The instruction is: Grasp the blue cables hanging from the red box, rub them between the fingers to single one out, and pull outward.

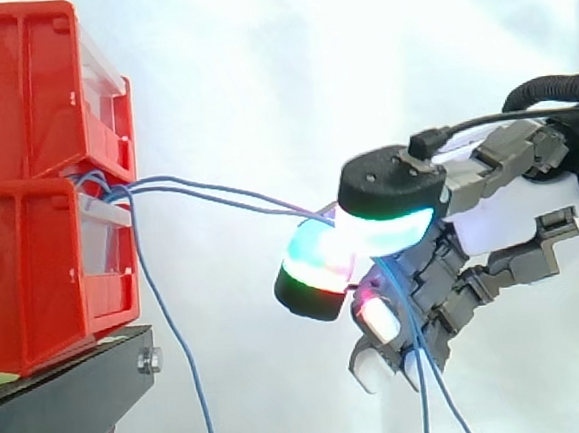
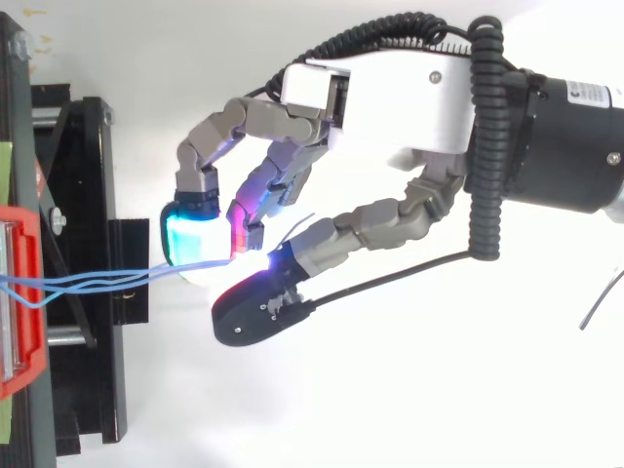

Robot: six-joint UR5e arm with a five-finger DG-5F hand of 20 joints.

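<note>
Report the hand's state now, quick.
Hand: shut on the blue cables, pinched between its thumb and finger pads, clear of the red box.

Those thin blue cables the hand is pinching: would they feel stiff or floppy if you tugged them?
Probably floppy: the cables droop in loose curves below the fingers and beside the red box. Likely light, since a mere pinch holds them up. They look thin and smooth, so they might slip.
</note>
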